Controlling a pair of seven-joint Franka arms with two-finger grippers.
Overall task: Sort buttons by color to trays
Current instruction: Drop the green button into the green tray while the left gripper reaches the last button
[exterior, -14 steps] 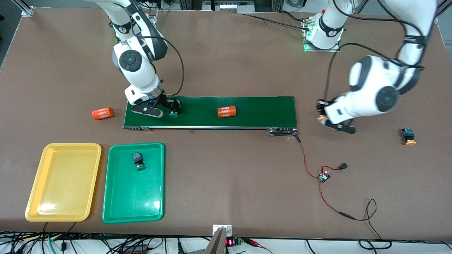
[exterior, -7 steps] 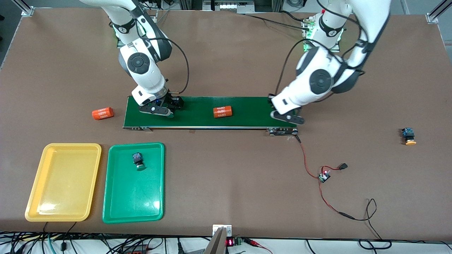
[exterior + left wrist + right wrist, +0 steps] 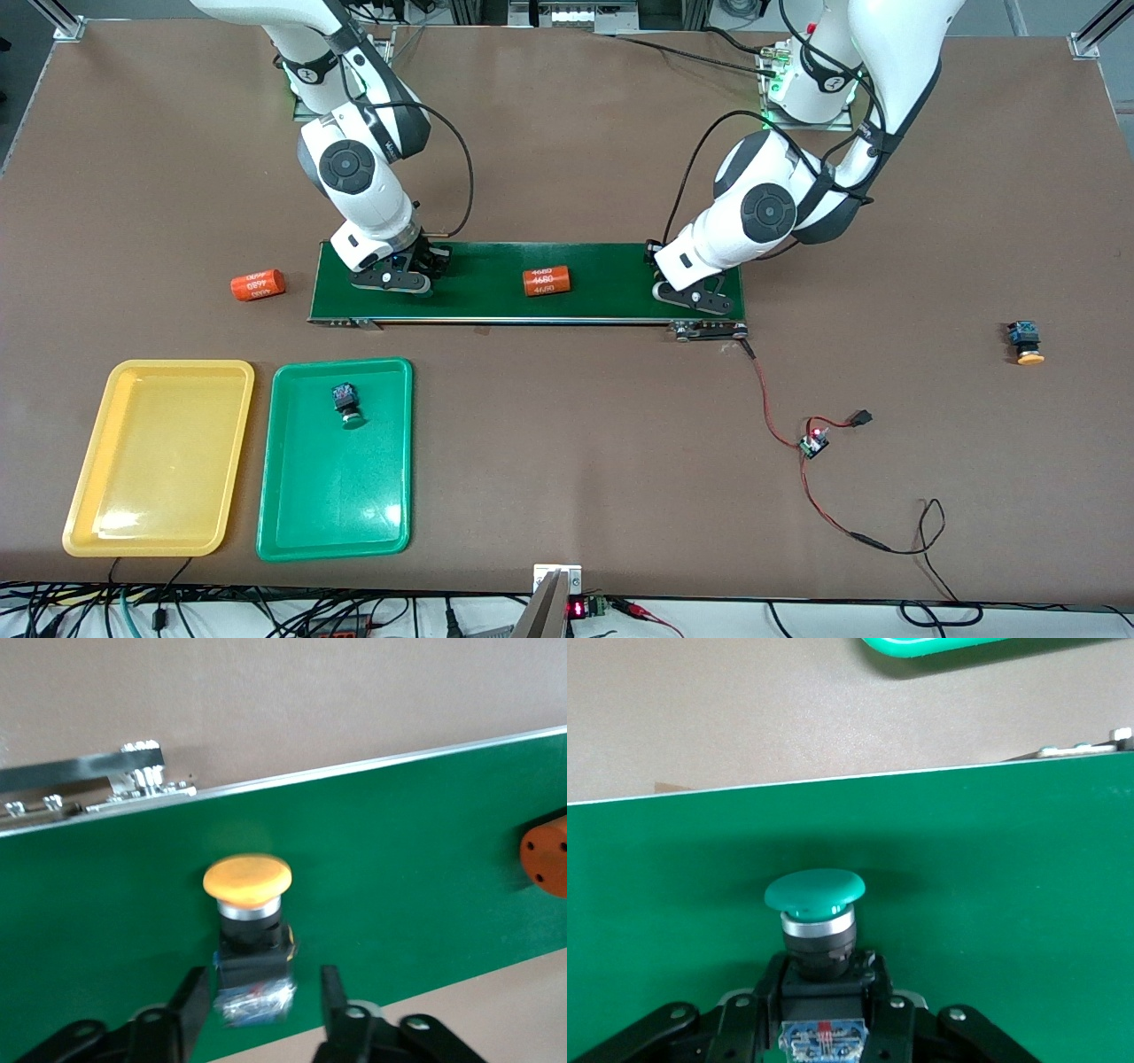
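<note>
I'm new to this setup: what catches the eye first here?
The long green belt, with both arms down on it. At one end the right gripper is clamped on a green button; at the other the left gripper stands open around a yellow button. Nearer the camera, a yellow tray sits beside a green tray.

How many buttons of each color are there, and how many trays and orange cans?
Green buttons: 2
Yellow-orange buttons: 2
Trays: 2, a yellow tray and a green tray
Orange cans: 2
Total: 8
</note>
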